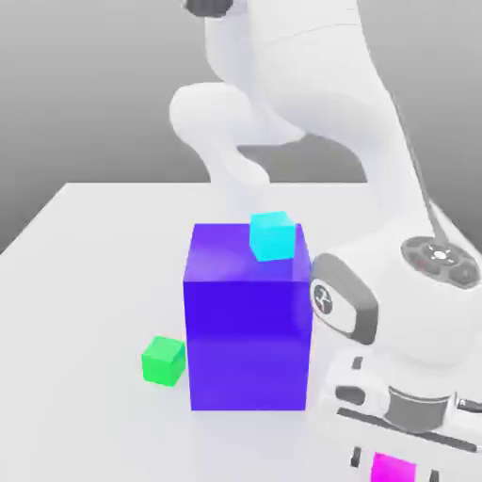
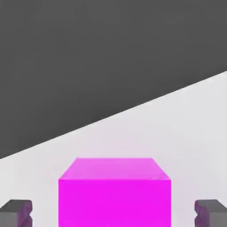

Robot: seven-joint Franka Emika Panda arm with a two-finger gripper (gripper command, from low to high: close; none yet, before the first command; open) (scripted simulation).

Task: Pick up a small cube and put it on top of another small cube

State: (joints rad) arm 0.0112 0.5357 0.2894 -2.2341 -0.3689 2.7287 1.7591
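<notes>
I am holding my pincer [image 1: 394, 467] spread | magenta cube [image 2: 115, 203] is sitting between its fingers, apparently untouched; off-centre closing is risking a skewed grip | blue block [image 1: 249, 344] is standing towards green cube [image 1: 164, 361]; a low carry is risking collision

From my exterior view, I see the green cube [image 1: 164, 361] at eight o'clock of the blue-purple block [image 1: 249, 329].

The small cube [image 1: 393, 468] is bright pink, another small cube [image 1: 164, 361] is green, the top cube [image 1: 273, 236] is light blue, the big block [image 1: 248, 341] is bluish purple, and the table [image 1: 94, 282] is white
</notes>
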